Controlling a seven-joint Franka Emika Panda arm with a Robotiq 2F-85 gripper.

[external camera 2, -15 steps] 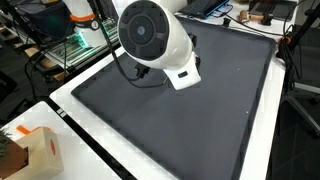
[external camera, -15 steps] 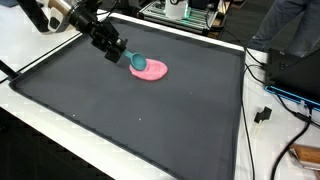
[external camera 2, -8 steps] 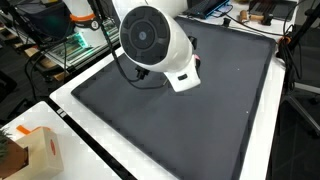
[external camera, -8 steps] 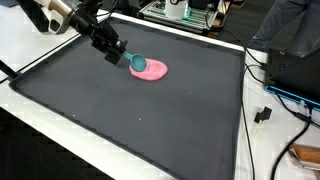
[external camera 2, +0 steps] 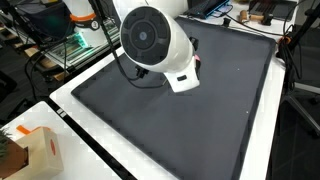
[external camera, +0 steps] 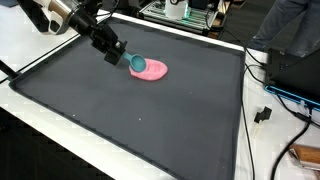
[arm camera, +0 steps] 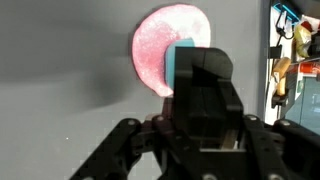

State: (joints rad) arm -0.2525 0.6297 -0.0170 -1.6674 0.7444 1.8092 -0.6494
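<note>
A flat piece of pink dough (external camera: 152,71) lies on the black mat (external camera: 150,120) towards its far side. My gripper (external camera: 113,51) reaches in from the upper left, shut on the handle of a teal spoon (external camera: 136,62) whose bowl rests over the dough's left edge. In the wrist view the dark fingers (arm camera: 205,95) are closed round the teal spoon (arm camera: 185,56), with the pink dough (arm camera: 158,45) just beyond it. In an exterior view the arm's big white joint (external camera 2: 155,42) hides the gripper, spoon and dough.
The mat lies on a white table (external camera: 40,95). Cables and a plug (external camera: 264,113) lie off its right side. A cardboard box (external camera 2: 28,152) sits at a corner, and racks of equipment (external camera 2: 60,45) stand beyond the table.
The arm's white joint has shifted very slightly in an exterior view. The spoon and dough look the same as before.
</note>
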